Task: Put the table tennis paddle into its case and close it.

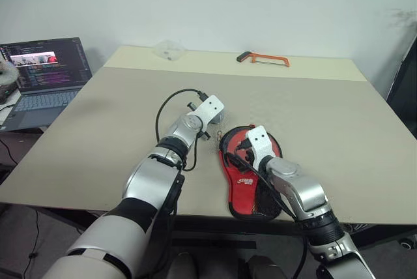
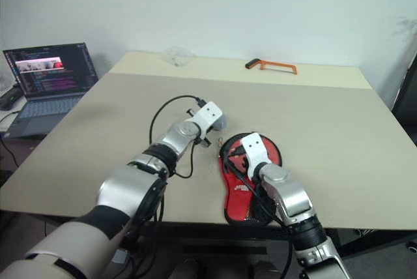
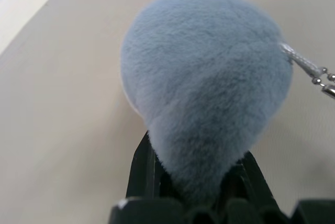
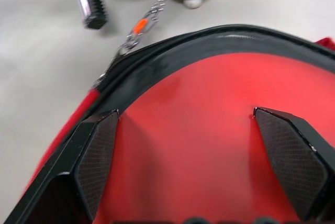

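The case [image 1: 251, 181] lies near the front edge of the beige surface [image 1: 326, 122], and the red face of its cover shows inside its black rim. The right pincer [image 4: 201, 161] hangs just over that face, fingers spread wide. The left pincer [image 3: 196, 182] pinches the fluffy grey pendant [image 3: 204, 82], whose chain [image 4: 152, 12] runs to the case's edge.

A fluffy grey plush pendant [image 3: 204, 82] hangs on a metal chain [image 4: 157, 9]; the case's cover [image 4: 193, 145] is smooth.
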You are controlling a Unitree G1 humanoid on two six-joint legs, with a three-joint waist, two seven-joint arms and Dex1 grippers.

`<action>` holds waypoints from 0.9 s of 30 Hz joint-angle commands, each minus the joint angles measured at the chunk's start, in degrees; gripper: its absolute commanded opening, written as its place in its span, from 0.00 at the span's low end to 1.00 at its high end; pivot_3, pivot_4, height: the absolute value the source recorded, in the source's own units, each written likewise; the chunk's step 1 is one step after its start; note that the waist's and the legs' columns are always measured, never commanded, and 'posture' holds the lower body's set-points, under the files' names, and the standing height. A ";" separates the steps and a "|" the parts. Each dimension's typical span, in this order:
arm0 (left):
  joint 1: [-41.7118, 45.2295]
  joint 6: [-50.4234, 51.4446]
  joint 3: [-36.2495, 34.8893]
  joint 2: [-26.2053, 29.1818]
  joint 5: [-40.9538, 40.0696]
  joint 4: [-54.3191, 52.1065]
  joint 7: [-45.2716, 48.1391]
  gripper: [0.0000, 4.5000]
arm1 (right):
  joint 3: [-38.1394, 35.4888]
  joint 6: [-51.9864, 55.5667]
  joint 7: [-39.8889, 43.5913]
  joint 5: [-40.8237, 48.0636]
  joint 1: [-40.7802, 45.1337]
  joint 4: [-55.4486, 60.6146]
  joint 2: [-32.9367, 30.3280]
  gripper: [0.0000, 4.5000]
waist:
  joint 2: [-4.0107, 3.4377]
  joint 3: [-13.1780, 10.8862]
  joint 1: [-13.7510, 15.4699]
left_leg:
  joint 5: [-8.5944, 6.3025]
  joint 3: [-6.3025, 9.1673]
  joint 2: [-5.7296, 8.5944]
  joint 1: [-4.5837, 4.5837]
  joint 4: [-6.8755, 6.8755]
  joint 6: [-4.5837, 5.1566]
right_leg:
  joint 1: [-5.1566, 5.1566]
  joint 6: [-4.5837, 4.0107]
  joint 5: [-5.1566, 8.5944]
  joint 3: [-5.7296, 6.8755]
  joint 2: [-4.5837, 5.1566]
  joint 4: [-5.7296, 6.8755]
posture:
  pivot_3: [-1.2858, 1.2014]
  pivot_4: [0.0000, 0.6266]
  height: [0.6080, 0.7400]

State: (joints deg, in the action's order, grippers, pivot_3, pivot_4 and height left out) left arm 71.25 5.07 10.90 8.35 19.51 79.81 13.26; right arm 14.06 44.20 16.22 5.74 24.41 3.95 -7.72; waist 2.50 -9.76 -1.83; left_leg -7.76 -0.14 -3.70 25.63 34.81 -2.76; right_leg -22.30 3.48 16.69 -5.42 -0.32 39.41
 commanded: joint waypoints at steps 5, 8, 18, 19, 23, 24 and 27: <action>3.66 -1.27 1.79 -1.79 4.69 -0.58 -7.84 0.06 | 4.06 9.51 1.32 0.36 -6.99 3.27 -1.17 1.00 | 0.01 0.01 -0.01 | -0.07 -0.01 0.00 0.01 -0.02 -0.11 | 0.00 -0.01 0.00 0.00 0.01 -0.06 | 0.52 0.24 1.00; 4.58 -2.53 3.78 -2.47 7.45 -0.48 -10.43 0.06 | 4.86 11.38 1.33 0.60 -8.09 5.63 -1.31 1.00 | 0.01 0.01 -0.01 | -0.14 -0.01 0.00 0.03 -0.05 -0.22 | 0.00 -0.02 0.01 0.00 0.01 -0.19 | 0.52 0.24 1.00; 7.72 -9.64 11.90 -5.13 17.01 -0.06 -19.17 0.06 | 6.18 14.47 1.11 1.03 -9.79 9.65 -1.23 1.00 | 0.03 0.02 -0.02 | -0.23 -0.06 0.00 0.12 -0.18 -0.36 | -0.03 0.05 -0.01 -0.03 0.03 -0.45 | 0.52 0.24 1.00; 7.79 -10.48 12.64 -5.53 17.81 -0.03 -19.56 0.06 | 6.28 14.77 0.98 1.07 -10.01 10.05 -1.05 1.00 | 0.03 0.01 -0.02 | -0.23 -0.06 0.00 0.12 -0.20 -0.36 | -0.04 0.03 0.00 -0.03 0.03 -0.45 | 0.52 0.24 1.00; 7.54 -12.74 15.48 -7.50 20.64 0.07 -20.04 0.06 | 6.71 15.88 0.75 1.34 -11.18 11.74 -0.65 1.00 | 0.03 0.02 -0.02 | -0.21 -0.06 0.00 0.12 -0.33 -0.32 | -0.07 -0.01 0.09 -0.02 0.03 -0.47 | 0.52 0.24 1.00; 7.37 -13.21 16.09 -7.93 21.23 0.10 -20.00 0.06 | 6.84 16.16 0.66 1.34 -11.46 12.18 -0.58 1.00 | 0.03 0.02 -0.01 | -0.21 -0.06 0.00 0.12 -0.34 -0.32 | -0.08 -0.02 0.11 -0.03 0.03 -0.47 | 0.52 0.24 1.00; 6.75 -14.41 17.81 -9.39 22.69 0.15 -20.35 0.06 | 7.06 16.79 0.65 1.42 -12.19 13.11 -0.58 1.00 | 0.03 0.02 -0.01 | -0.23 -0.07 0.00 0.13 -0.40 -0.36 | -0.08 -0.03 0.17 -0.03 0.03 -0.49 | 0.52 0.24 1.00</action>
State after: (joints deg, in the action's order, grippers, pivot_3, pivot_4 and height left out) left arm 75.71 -7.21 27.86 -0.01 41.24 81.52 -5.55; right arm 17.09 54.96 15.90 5.70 16.22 21.07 -8.44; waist 2.53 -9.75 -1.83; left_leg -7.99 -0.20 -3.70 25.76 34.39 -3.12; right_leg -22.38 3.45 16.86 -5.45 -0.29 38.91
